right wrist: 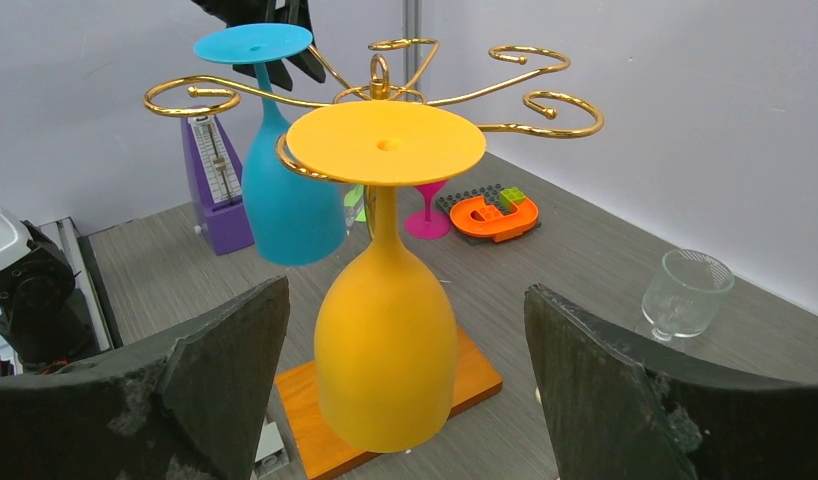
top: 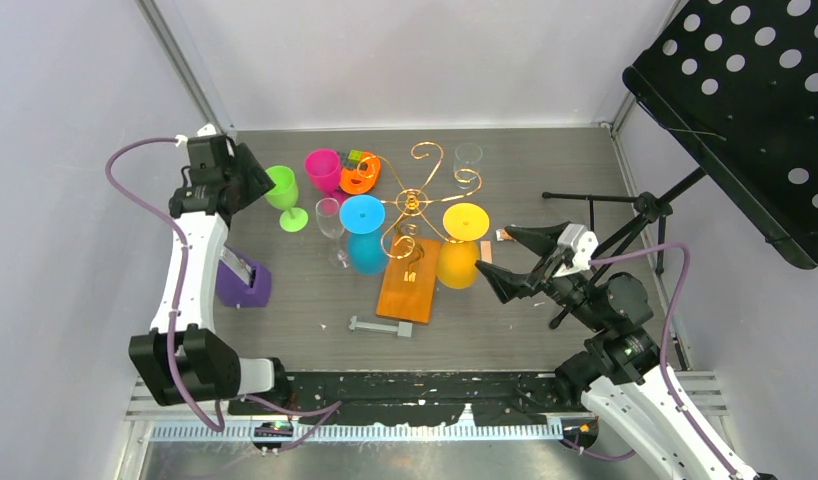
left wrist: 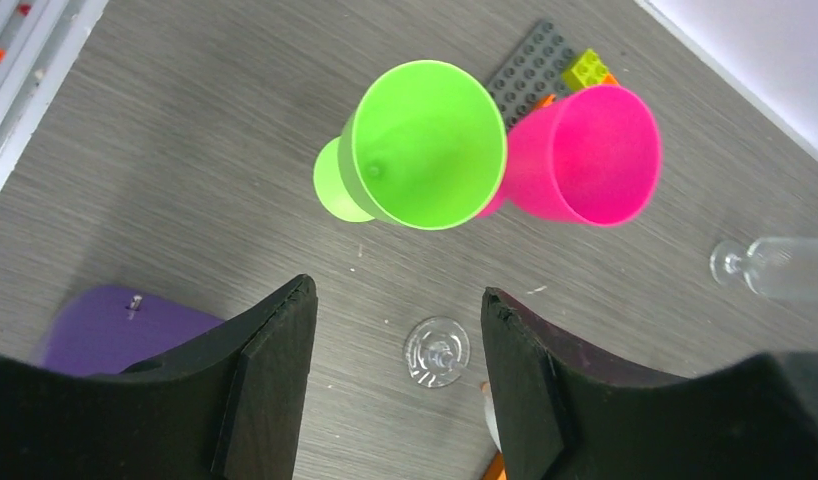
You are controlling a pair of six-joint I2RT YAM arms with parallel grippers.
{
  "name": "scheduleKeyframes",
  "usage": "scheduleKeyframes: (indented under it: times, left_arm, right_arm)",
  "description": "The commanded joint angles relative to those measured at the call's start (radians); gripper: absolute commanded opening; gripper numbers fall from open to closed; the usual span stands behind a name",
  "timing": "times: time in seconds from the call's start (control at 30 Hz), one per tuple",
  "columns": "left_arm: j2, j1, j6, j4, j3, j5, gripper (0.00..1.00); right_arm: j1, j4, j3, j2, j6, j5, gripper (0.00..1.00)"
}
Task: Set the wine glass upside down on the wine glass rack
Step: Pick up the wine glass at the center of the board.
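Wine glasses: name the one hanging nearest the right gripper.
The yellow glass, hanging foot-up on the rack just before the right gripper; the blue glass hangs farther back, the green glass and pink glass stand upright.

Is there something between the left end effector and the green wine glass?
Nothing visible blocks it. The left end effector hangs open with the green wine glass upright just ahead. A clear wine glass stands on the table between its fingers, and the pink glass stands beside the green one.

wine glass rack (top: 409, 285): gold wire scrolls, orange wooden base, upright mid-tabletop (top: 305, 335) | blue wine glass (top: 363, 216), yellow wine glass (top: 465, 221): hanging upside down on it | green wine glass (top: 282, 187): upright, left of rack
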Motion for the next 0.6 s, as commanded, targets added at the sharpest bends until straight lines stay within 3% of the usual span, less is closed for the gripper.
scheduleKeyframes:
  times: [0.0,0.33,0.57]
  left_arm:
    - [0.034,0.010,-0.039,0.039,0.018,-0.084,0.60]
    - [0.219,0.010,-0.064,0.026,0.128,-0.152,0.55]
    - [0.347,0.010,-0.047,0.008,0.197,-0.164,0.43]
  right_arm:
    - [0.000,0.019,0.028,0.003,0.015,0.015,0.93]
    - [0.000,0.035,0.009,0.010,0.021,0.015,0.93]
    - [0.000,0.035,0.005,0.010,0.019,0.015,0.93]
